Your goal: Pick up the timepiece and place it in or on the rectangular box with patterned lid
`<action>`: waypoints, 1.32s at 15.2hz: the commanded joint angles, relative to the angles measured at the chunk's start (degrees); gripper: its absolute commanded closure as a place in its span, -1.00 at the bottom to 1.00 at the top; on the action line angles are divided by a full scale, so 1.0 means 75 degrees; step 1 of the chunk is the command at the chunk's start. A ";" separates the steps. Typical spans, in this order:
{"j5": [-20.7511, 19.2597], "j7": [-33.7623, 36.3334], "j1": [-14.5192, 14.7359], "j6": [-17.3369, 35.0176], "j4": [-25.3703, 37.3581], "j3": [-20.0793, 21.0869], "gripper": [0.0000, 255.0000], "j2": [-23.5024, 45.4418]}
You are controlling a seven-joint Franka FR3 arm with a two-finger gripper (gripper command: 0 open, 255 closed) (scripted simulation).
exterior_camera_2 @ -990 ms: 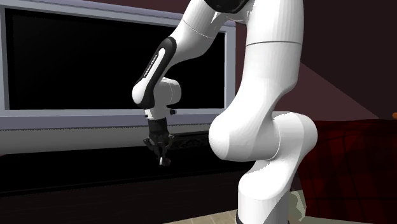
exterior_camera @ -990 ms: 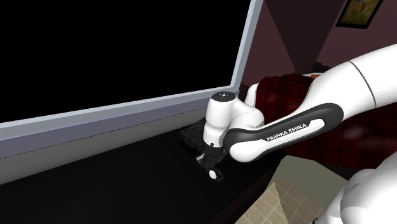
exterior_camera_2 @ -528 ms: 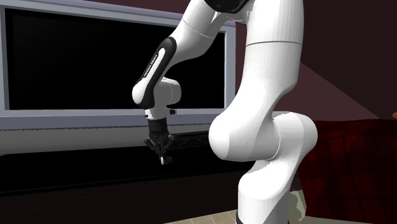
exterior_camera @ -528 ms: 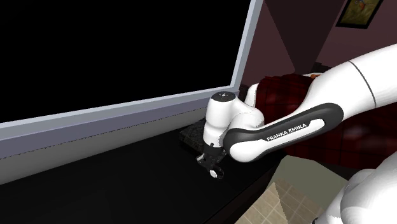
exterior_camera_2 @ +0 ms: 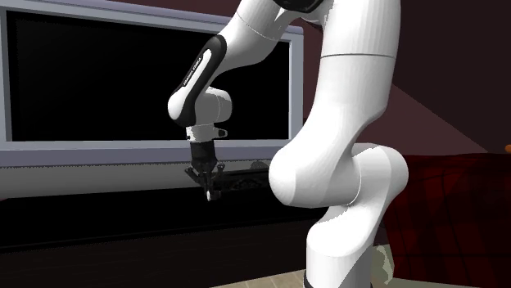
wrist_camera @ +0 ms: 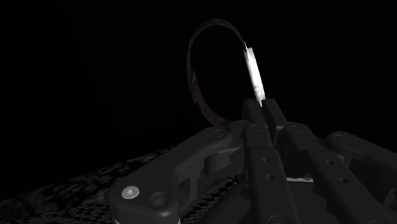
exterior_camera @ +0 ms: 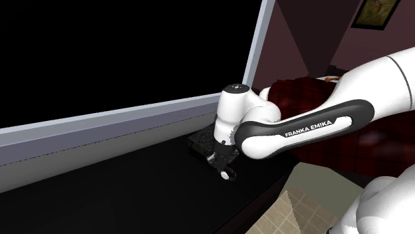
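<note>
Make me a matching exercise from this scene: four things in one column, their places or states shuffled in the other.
1. watch
2. patterned box
3. plaid cover
4. framed picture

A. hangs on the wall
B. lies on the dark surface
C. clasped in the gripper
D. dark red, beyond the arm

Pairs: 1-C, 2-B, 3-D, 4-A.
</note>
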 commanded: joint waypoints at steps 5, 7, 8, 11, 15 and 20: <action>0.0179 -0.0212 0.0039 -0.0669 0.0351 -0.0103 1.00 -0.0353; 0.0223 -0.0266 0.0050 -0.0884 0.0476 -0.0134 1.00 -0.0452; 0.0242 -0.0292 0.0054 -0.0991 0.0541 -0.0149 1.00 -0.0499; 0.0291 -0.0362 0.0064 -0.1312 0.0746 -0.0194 1.00 -0.0626; 0.0339 -0.0443 0.0072 -0.1735 0.1041 -0.0250 1.00 -0.0767; 0.0376 -0.0527 0.0073 -0.2258 0.1444 -0.0313 1.00 -0.0898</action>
